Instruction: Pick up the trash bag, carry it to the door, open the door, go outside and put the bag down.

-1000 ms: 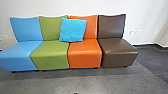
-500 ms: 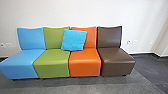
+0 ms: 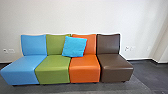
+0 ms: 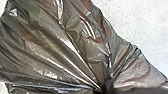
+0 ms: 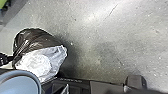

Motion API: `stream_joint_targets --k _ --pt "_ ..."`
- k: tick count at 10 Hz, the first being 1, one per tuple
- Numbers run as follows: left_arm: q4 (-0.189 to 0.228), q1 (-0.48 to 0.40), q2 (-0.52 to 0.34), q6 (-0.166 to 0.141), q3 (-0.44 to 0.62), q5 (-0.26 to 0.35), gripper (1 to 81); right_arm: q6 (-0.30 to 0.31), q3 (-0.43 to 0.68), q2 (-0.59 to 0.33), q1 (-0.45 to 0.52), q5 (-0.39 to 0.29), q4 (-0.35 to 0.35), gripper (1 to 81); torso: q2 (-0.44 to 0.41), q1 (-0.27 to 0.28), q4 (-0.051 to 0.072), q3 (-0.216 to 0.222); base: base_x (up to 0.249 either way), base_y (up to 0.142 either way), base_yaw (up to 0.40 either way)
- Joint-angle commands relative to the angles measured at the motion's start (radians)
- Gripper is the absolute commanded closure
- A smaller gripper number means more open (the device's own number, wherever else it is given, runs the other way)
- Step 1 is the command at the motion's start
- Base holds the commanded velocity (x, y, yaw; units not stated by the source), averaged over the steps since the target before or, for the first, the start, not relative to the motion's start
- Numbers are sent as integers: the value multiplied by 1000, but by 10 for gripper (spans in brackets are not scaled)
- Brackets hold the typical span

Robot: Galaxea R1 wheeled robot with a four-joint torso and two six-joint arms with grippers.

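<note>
Held bunched by the shut left claw [image 4: 104, 89] beside the robot's base [image 5: 105, 86], the trash bag [image 5: 37, 41] could be torn if snagged on the seats [image 3: 84, 73], the bag seen in the left wrist view; the right claw's state cannot be told.

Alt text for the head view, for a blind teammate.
Blue seat, green seat, orange seat and brown seat, left to right, in a row along a white wall. A bright blue cushion leans across the middle two. Dark gray floor.
</note>
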Motion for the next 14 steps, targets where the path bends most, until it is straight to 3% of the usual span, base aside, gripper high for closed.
stream_joint_targets --k 1,3,5,7,9,14 --pt "5 -87 -6 5 4 58 811 -10 -27 4 37 -27 -2 10 99 -64 0 0 0 0 0" --pt "40 -46 -7 5 4 55 811 -27 -48 48 -9 16 -25 10 167 -108 0 5 0 0 0" --pt "48 -10 -14 5 4 35 811 -54 -87 81 -44 62 -25 10 238 -153 0 5 0 0 0" --pt "52 20 -9 5 4 32 811 -74 -131 110 -72 65 -25 10 309 -199 0 76 0 0 0" --pt "60 48 -3 10 4 29 811 -88 -199 153 -104 80 -25 10 365 -233 0 103 0 0 0" --pt "63 79 3 13 4 15 811 -99 -308 231 -162 116 -50 10 544 -350 0 223 0 0 0"
